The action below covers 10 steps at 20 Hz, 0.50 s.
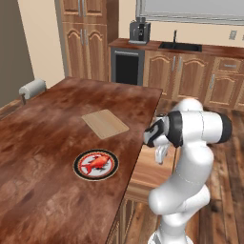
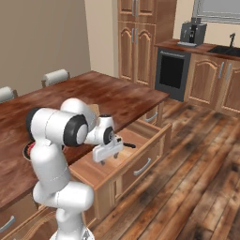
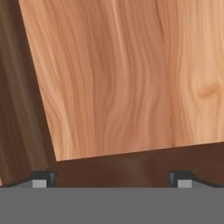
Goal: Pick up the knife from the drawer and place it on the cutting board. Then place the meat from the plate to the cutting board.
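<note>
The wide drawer (image 2: 140,140) stands pulled out from under the table's long edge, its curved silver handle (image 2: 142,167) facing the floor side. My gripper (image 2: 108,159) hangs over the drawer's inner part, pointing down, open and empty. A thin dark knife (image 2: 127,146) lies on the drawer floor just to the right of the hand. In the hand view the fingertips (image 3: 43,178) stand far apart over the pale drawer floor (image 3: 122,78). On the table sit the pale cutting board (image 1: 105,124) and, nearer, the plate (image 1: 82,170) with the red-orange meat (image 1: 98,162).
The dark reddish table (image 1: 47,133) runs along the left, with a chair's rounded backrest at its far edge. Chairs (image 2: 55,76) stand behind it. Cabinets, an oven (image 2: 172,74) and a coffee machine (image 1: 139,31) line the back wall. Wooden floor lies to the right.
</note>
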Tool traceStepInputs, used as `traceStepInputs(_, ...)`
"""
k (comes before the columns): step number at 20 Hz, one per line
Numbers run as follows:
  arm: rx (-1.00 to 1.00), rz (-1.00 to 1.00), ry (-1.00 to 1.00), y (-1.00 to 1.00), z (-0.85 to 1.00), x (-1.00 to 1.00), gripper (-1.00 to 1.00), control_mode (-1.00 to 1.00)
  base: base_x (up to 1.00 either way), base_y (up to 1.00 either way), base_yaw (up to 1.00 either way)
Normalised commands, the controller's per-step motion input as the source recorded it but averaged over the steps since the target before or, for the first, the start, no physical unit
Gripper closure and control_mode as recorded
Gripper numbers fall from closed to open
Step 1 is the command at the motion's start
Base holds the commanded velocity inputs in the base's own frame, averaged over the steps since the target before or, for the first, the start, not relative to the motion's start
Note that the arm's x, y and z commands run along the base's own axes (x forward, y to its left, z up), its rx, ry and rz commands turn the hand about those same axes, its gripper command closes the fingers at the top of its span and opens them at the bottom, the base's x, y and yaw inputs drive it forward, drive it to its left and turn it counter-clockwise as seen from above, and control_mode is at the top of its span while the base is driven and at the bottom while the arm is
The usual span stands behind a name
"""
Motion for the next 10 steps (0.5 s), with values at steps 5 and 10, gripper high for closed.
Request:
traceStepInputs(5, 0.0, 0.0, 0.01, -0.07, -0.39, 0.0, -1.0, -1.0, 0.0, 0.0, 0.0)
traceStepInputs(10, 0.0, 0.0, 0.0, -0.14, -0.52, -0.01, -1.0, -1.0, 0.0, 0.0, 0.0)
